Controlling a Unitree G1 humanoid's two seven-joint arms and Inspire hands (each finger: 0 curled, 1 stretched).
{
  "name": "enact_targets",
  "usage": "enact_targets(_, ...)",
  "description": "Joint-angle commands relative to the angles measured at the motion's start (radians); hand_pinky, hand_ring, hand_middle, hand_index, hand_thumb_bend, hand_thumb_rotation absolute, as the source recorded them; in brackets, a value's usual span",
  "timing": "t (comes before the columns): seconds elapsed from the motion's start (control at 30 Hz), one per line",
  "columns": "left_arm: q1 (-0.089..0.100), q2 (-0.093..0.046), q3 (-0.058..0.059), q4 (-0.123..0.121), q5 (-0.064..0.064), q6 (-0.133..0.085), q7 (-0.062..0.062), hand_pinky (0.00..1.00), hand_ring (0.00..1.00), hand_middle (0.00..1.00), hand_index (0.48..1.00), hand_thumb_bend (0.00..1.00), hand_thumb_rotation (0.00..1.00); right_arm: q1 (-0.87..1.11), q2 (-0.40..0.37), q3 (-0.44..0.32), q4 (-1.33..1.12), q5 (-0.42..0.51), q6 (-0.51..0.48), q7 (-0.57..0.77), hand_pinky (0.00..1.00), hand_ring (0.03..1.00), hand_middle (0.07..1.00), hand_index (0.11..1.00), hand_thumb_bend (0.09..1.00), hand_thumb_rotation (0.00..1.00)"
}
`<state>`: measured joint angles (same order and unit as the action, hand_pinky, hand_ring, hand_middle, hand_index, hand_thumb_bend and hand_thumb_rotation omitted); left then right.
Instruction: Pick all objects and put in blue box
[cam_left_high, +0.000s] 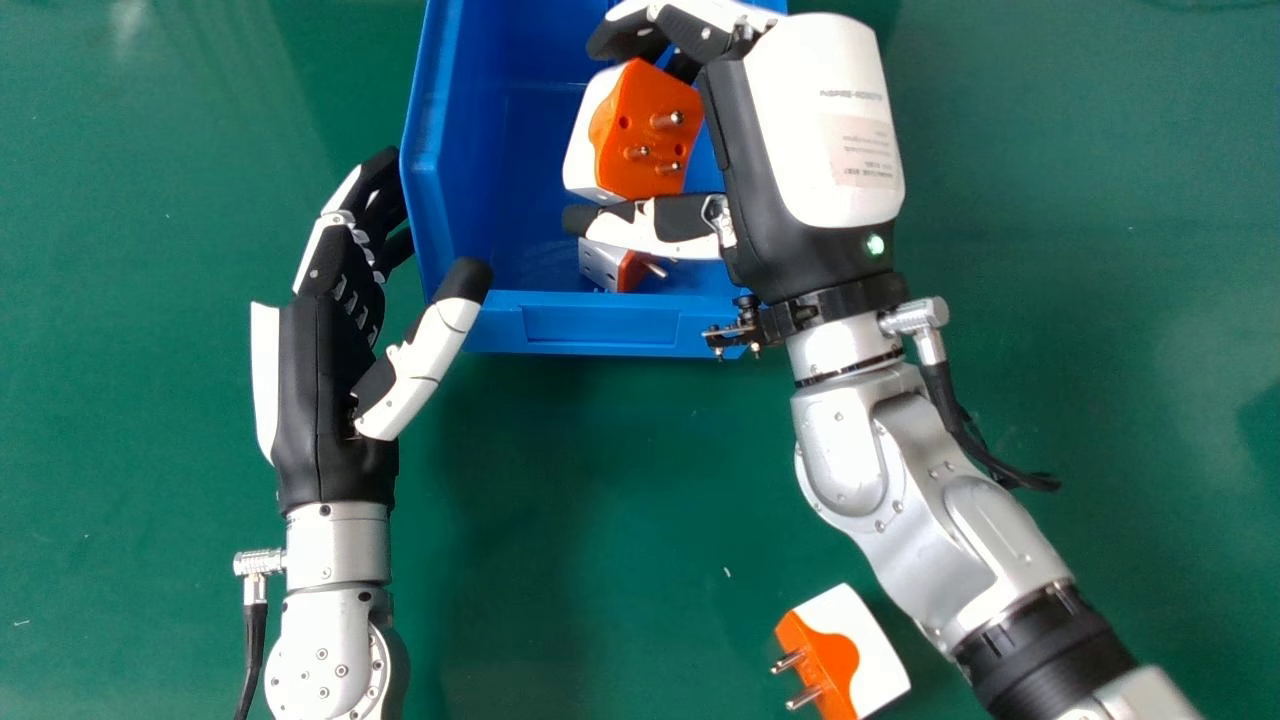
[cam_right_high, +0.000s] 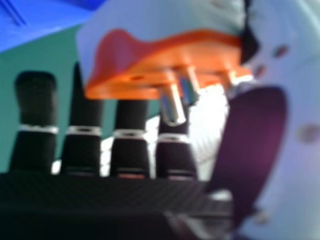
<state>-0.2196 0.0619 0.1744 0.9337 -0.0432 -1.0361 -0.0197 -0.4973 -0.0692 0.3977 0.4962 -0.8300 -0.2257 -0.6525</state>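
"What's the work surface like?"
"A green table (cam_left_high: 1130, 250), slightly glossy. A pale patch of glare (cam_left_high: 130, 15) lies toward its far left corner."
"Any marks on it?"
"Two tiny white specks. One speck (cam_left_high: 727, 572) is in the middle part, toward the near edge; the other speck (cam_left_high: 22, 623) is toward the near left corner."
"And the darker areas?"
"A broad, soft shadow (cam_left_high: 520, 520) runs down the middle toward the near edge. A smaller shadow (cam_left_high: 1262, 430) falls toward the right edge."
"What about that brightness in the right hand view?"
"A washed-out white patch (cam_right_high: 212, 122), faintly ribbed. It may be reflected light, but it's too blurred to be sure. Green shows beside it too."
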Motion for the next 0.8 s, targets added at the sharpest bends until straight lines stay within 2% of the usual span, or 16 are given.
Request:
enact_targets(0.0, -0.015, 0.004, -0.001, 0.000, 0.006, -0.017, 0.003, 0.85, 0.87, 0.85, 0.831, 0.82, 0.49, -0.072, 0.008, 0.002, 0.044, 0.006, -0.027, -0.044, 0.30, 0.409, 0.504, 0.558, 0.488, 0.00)
enact_targets(0.17, -0.013, 0.002, 0.001, -0.005, -0.006, -0.015, -0.007, 0.85, 0.87, 0.85, 0.830, 0.82, 0.49, -0.154, 0.012, 0.020, 0.181, -0.004, -0.036, -0.100, 0.30, 0.410, 0.501, 0.554, 0.489, 0.00)
enact_targets(0.27, -0.013, 0.002, 0.001, -0.003, -0.006, -0.018, -0.008, 0.85, 0.87, 0.85, 0.832, 0.82, 0.49, -0.196, 0.018, 0.035, 0.255, -0.009, -0.039, -0.137, 0.30, 0.413, 0.497, 0.551, 0.490, 0.00)
enact_targets(0.33, -0.012, 0.003, 0.000, -0.002, 0.000, -0.017, -0.004, 0.85, 0.87, 0.85, 0.833, 0.82, 0.49, -0.225, 0.022, 0.047, 0.308, -0.014, -0.039, -0.165, 0.30, 0.414, 0.496, 0.549, 0.490, 0.00)
enact_targets(0.47, -0.012, 0.005, -0.002, 0.000, 0.021, -0.024, 0.014, 0.85, 0.87, 0.85, 0.833, 0.82, 0.49, -0.283, 0.032, 0.073, 0.418, -0.016, -0.052, -0.225, 0.31, 0.416, 0.497, 0.545, 0.491, 0.00)
enact_targets(0.57, -0.011, 0.003, -0.002, 0.001, 0.011, -0.022, 0.011, 0.84, 0.87, 0.85, 0.833, 0.82, 0.50, -0.318, 0.039, 0.096, 0.489, -0.020, -0.055, -0.266, 0.30, 0.416, 0.496, 0.544, 0.491, 0.00)
enact_targets(0.63, -0.010, 0.005, -0.003, 0.000, 0.020, -0.024, 0.019, 0.84, 0.87, 0.85, 0.833, 0.82, 0.50, -0.333, 0.041, 0.108, 0.523, -0.017, -0.063, -0.279, 0.30, 0.415, 0.497, 0.543, 0.491, 0.00)
enact_targets(0.77, -0.008, 0.004, -0.004, -0.002, 0.019, -0.020, 0.020, 0.84, 0.86, 0.85, 0.833, 0.82, 0.50, -0.349, 0.049, 0.128, 0.578, -0.014, -0.066, -0.294, 0.30, 0.417, 0.499, 0.541, 0.492, 0.00)
